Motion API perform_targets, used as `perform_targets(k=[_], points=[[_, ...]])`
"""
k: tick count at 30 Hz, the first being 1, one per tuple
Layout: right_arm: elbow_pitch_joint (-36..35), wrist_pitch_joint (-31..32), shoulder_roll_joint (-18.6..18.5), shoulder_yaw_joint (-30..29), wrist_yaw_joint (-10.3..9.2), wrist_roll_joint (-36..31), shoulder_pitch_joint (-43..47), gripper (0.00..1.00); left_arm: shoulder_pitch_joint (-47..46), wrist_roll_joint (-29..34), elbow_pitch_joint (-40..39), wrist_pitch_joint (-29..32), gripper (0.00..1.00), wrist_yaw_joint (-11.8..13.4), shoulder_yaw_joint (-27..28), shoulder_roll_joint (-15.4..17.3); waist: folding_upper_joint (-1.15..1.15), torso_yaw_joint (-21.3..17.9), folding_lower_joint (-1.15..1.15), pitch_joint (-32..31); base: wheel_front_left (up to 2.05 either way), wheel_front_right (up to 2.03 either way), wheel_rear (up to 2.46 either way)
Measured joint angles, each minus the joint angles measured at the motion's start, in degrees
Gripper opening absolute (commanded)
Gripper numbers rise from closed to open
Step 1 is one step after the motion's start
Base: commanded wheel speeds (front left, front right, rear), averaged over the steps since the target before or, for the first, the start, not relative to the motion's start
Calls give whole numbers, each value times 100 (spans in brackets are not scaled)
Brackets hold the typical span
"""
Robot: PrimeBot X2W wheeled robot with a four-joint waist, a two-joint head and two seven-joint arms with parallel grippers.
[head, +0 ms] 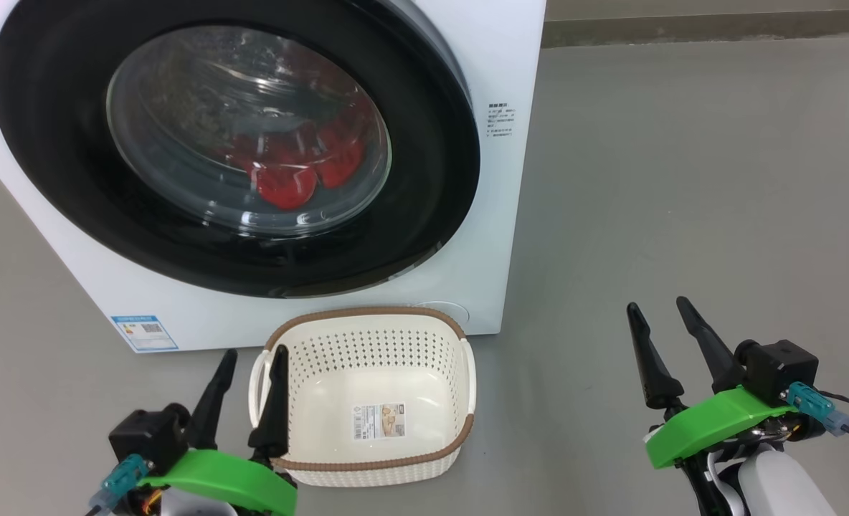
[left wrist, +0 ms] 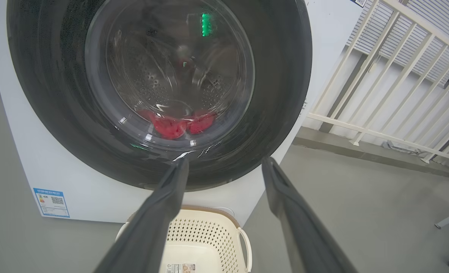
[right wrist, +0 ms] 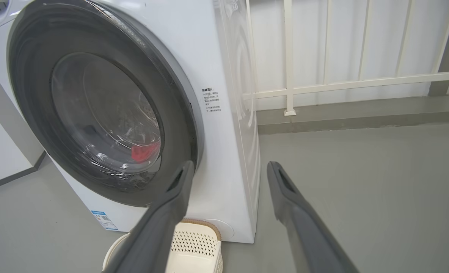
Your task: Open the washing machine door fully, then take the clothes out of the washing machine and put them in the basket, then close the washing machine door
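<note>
1. Could slip off the washing machine door on the first pull: sits shut flat against the white washing machine, glossy black rim all round, no handle to be made out, so little to hook onto
2. Could knock the basket aside when lifting the left gripper: hangs low, spread wide and holding nothing, right at the basket's left side, touching or just beside, cannot tell
3. Could swing the door into the basket on opening: stands on the floor directly below the door's lower edge, close against the machine's front; hinge side not clear from here
4. Could stop short of fully open, leaving too narrow a gap for reaching the clothes, a red heap at the bottom of the drum behind the door's window
5. Could spill part of that heap onto the floor: soft, more than 1 piece by the look of it, easy to pinch a single fold and drag the rest over the lip and past the basket
6. Could tangle 2 arms by sending both in together; safer to leave the right gripper where seen, wide open and empty above bare floor, well to the right of the machine
7. Could fail to latch at the end with cloth trailing across the opening
</note>
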Motion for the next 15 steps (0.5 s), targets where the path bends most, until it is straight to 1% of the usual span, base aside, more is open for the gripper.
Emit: perform_targets(k=[15], points=[[22,-244,-24,93,0,-983,-93,100,-89,927,-46,-255,100,55,-96,10,0,22,0,-28,0,0,0]])
